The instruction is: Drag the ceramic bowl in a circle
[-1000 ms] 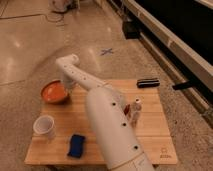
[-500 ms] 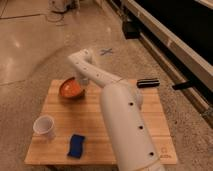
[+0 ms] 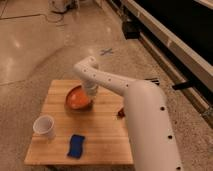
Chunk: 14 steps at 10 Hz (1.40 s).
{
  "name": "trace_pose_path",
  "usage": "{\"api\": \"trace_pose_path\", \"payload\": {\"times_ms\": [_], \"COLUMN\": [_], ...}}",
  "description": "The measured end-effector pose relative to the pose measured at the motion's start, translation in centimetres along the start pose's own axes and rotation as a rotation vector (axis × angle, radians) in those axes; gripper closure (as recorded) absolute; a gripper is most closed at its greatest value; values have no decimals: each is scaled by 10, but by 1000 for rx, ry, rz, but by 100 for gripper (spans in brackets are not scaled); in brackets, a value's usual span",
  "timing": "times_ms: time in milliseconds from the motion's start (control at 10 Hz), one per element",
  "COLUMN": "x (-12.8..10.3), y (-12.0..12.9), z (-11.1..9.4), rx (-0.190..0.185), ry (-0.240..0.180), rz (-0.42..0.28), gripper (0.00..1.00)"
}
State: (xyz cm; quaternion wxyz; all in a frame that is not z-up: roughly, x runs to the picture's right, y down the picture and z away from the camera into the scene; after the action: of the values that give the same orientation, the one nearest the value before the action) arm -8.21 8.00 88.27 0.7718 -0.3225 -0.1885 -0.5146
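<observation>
Where the white arm (image 3: 145, 125) enters at the lower right of the frame, its thick lower segment fills much of that corner and hides the right part of the wooden table (image 3: 100, 132). From there a slimmer segment slopes up and to the left, across the middle of the frame, to a rounded bend above the table's far edge. Beyond this bend the last link turns straight down, so that the arm forms a hook over the tabletop.

The gripper (image 3: 90, 96) hangs at the end of that downward link, pointing at the table and meeting the right side of the bowl (image 3: 76, 98). Whether the gripper is spread, closed, or pinching the bowl's rim cannot be told from this view.

The bowl is orange with a darker outer rim. It sits on the upper left part of the table, just left of the frame's center.

A white cup (image 3: 44, 126) stands upright near the table's left edge, below and to the left of the bowl and apart from it. A blue pad (image 3: 76, 145) lies flat near the table's near edge, below the bowl. A small dark red object (image 3: 121, 113) rests on the table just beside the arm's thick segment. On the speckled floor (image 3: 35, 55) beyond the table there is a blue cross mark (image 3: 106, 51).
</observation>
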Motion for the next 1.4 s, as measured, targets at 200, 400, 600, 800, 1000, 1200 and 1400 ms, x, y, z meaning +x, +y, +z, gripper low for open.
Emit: {"api": "trace_pose_path", "payload": {"times_ms": [200,400,600,800,1000,1200,1400], "x": [-30,-60,-78,-81,-67,-44,-18], "y": [0,-14,-44,-72,-108,-140,-157], "z": [1,1,7,15,21,18,8], "rx": [3,19,48,66,93,120,126], "ry": [-30,-61,-85,-96,-85,-61,-32], "rz": [-35,-89,-159,-216,-269,-301,-309], "gripper": [100,100,100,100,100,100,100]}}
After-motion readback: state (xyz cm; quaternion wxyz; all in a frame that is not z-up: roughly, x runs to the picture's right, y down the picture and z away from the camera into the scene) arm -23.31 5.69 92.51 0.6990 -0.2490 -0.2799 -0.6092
